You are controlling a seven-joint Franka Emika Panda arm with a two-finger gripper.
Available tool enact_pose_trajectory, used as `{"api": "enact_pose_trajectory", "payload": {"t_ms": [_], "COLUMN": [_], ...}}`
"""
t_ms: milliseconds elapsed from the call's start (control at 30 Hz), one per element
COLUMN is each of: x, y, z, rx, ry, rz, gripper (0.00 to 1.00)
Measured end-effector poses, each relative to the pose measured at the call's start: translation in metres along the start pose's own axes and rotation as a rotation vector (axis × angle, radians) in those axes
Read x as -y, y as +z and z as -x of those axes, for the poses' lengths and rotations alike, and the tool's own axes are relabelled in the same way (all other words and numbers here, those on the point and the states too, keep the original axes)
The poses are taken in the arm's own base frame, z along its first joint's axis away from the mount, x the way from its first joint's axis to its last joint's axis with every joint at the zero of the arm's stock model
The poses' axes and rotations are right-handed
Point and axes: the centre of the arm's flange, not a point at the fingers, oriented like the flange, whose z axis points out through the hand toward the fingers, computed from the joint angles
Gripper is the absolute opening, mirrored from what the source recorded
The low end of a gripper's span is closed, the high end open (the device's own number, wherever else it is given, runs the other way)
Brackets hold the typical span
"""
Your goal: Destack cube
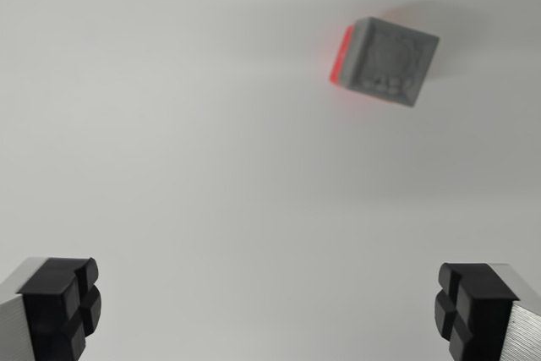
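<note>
1. A plain pale surface point(211, 166) fills the wrist view.
2. A grey cube point(391, 62) sits in the upper right, tilted and somewhat blurred, with a red cube point(339, 58) showing as a strip along its left edge, apparently beneath it.
3. The gripper point(270, 306) has its black pads point(63, 302) spread wide at the bottom corners, holding nothing, well apart from the cubes.

A plain, pale grey-white tabletop point(169, 141) fills the wrist view, evenly and softly lit, slightly darker toward the top edge.
</note>
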Motion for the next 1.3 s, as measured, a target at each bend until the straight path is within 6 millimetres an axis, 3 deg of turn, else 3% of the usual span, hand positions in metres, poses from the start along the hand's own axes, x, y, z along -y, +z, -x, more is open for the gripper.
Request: {"api": "enact_pose_trajectory", "payload": {"t_ms": [500,1300], "x": [-0.005,-0.018], "y": [0.022,0.086], "z": [-0.015,-0.057], "rx": [0.002,0.017], "ry": [0.037,0.146], "rz": [0.004,0.015], "gripper": [1.0,1.0]}}
